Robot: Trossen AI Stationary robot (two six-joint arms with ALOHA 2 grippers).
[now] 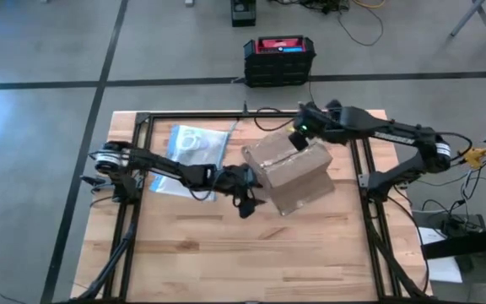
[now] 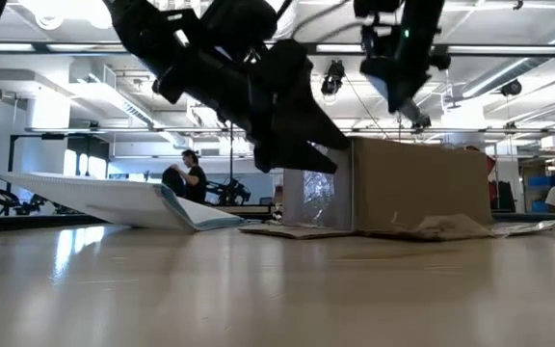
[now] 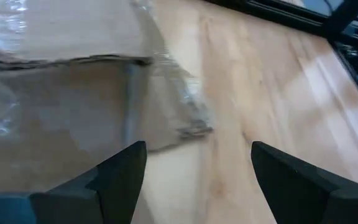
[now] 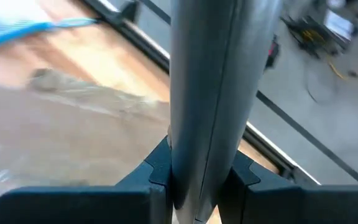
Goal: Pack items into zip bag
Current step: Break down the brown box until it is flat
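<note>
While gaping beside the cardboard box, left end effector; right end effector clamping grey tool.

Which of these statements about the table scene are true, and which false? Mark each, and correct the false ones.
1. The left gripper is open and empty. True.
2. The right gripper is shut on a grey tool. True.
3. The zip bag lies to the right of the box in the high view. False: it lies to the box's left.
4. The right gripper is above the box. True.
5. The left gripper holds the bag. False: it holds nothing, near the box's left side.
</note>
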